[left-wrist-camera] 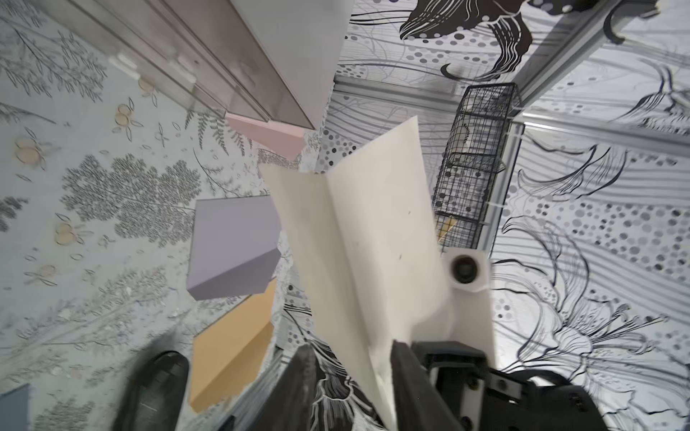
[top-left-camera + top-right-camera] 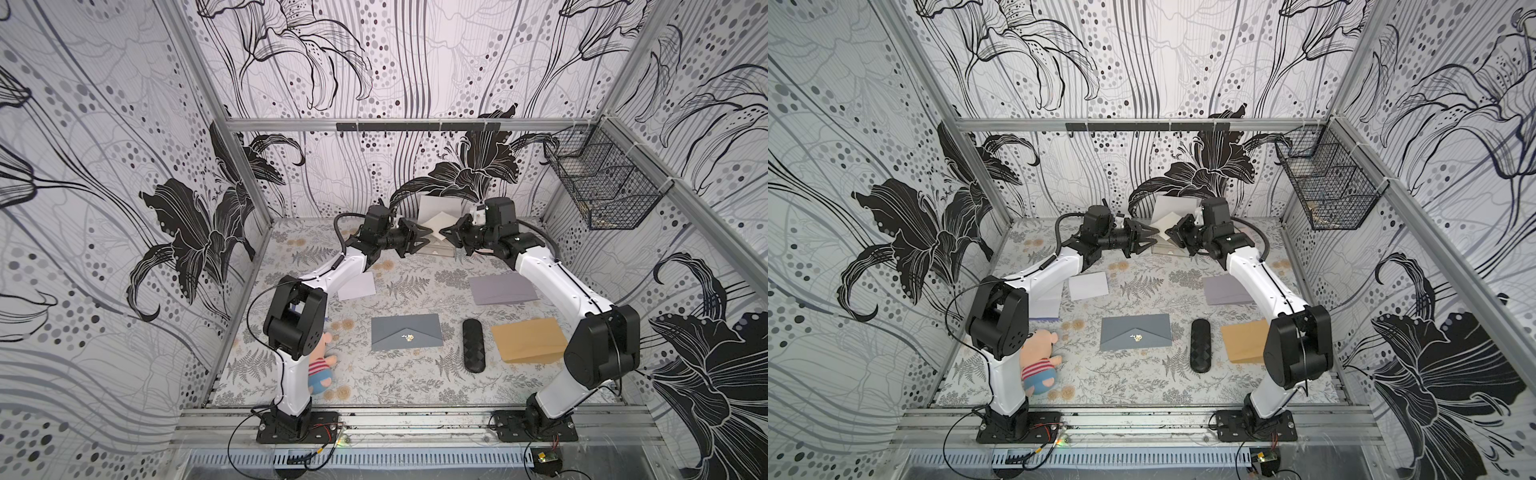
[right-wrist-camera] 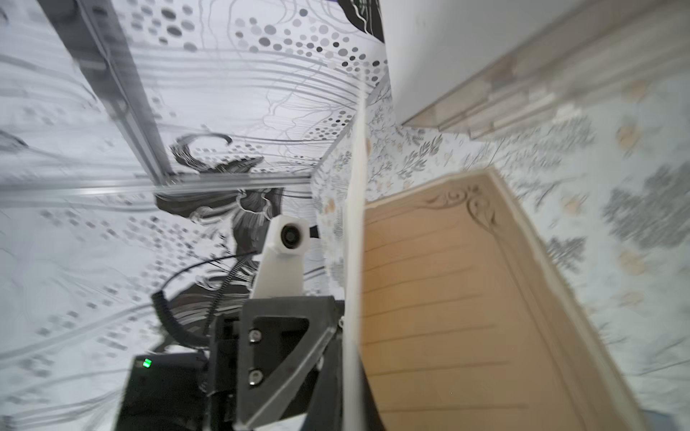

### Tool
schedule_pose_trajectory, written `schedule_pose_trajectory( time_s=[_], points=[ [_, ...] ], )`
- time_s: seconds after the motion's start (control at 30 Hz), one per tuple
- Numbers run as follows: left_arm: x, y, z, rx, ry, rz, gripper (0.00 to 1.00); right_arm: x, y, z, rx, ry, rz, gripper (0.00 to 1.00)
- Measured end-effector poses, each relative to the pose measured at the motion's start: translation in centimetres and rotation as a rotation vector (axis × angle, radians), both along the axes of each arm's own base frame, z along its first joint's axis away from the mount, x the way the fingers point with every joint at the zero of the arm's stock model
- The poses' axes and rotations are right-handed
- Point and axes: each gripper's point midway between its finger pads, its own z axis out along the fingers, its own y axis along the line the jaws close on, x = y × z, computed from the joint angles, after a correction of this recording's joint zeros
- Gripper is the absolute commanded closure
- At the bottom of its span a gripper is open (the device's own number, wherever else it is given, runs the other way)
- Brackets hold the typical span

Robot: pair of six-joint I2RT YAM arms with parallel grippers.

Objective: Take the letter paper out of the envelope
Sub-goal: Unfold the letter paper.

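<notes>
Both top views: left gripper (image 2: 428,237) and right gripper (image 2: 445,231) meet tip to tip at the back of the fern-print tablecloth (image 2: 415,374). A cream folded letter paper (image 2: 441,219) hangs in the air between them, small here, grip hard to make out. Behind it is a clear acrylic stand (image 2: 434,249) with a plain white card (image 2: 436,205) leaning upright. Flat on the cloth, well apart from the paper: slate-blue envelope with gold seal (image 2: 405,332), lavender-grey envelope (image 2: 503,289), kraft-brown envelope (image 2: 528,340) with one corner hidden by the right arm, white sheet (image 2: 357,286) partly under the left arm, black quilted oblong case (image 2: 473,345). Striped plush pig (image 2: 322,365) is half behind the left arm. Black wire basket (image 2: 602,187) hangs on the side wall. Left wrist view: letter paper (image 1: 366,242) is matte, creased into a V, plain back. Left fingers (image 1: 298,380) stand apart with the sheet between them, close to one finger, a gap at the other. The sheet runs toward the right gripper, contact hidden. Only here: a pink paper piece (image 1: 269,134) by the stand. The case is blurred and cut off. Right wrist view: blurred. Right jaws are pinched together on the letter paper, own fingertips cut off at the frame edge. Only here is the inner face (image 3: 448,298): tan in shade, ruled lines, scroll corner ornament, the other half edge-on.
</notes>
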Motion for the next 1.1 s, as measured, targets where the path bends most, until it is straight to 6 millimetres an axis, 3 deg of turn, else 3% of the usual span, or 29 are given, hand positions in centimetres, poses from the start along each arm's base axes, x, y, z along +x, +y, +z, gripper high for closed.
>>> schedule_pose_trajectory(
  time_s=[0.13, 0.2, 0.33, 0.47, 0.67, 0.97, 1.1],
  points=[
    [0.5, 3.9, 1.0, 0.057, 0.011, 0.086, 0.42, -0.6, 1.5, 2.7, -0.352, -0.333, 0.139, 1.0],
    [0.7, 6.5, 2.0, 0.082, 0.009, 0.139, 0.41, -2.0, 3.3, 2.6, -0.552, -0.511, 0.24, 1.0],
    [0.5, 11.1, 3.5, 0.12, 0.013, 0.225, 0.4, -5.1, 6.6, -0.2, -0.899, -0.818, 0.463, 1.0],
    [-0.6, 13.9, 2.5, 0.164, 0.072, 0.276, 0.34, -6.2, 8.0, -2.9, -1.198, -1.038, 0.632, 1.0],
    [-2.8, 15.0, -0.4, 0.273, 0.165, 0.232, 0.33, -7.2, 10.2, -1.7, -1.374, -1.274, 0.73, 1.0],
    [-4.5, 14.1, -0.6, 0.28, 0.135, 0.119, 0.36, -8.7, 11.4, -2.1, -1.291, -1.31, 0.824, 1.0],
    [-5.7, 13.6, -2.4, 0.269, 0.178, 0.073, 0.36, -9.3, 11.7, -2.6, -1.248, -1.301, 0.861, 1.0]
  ],
)
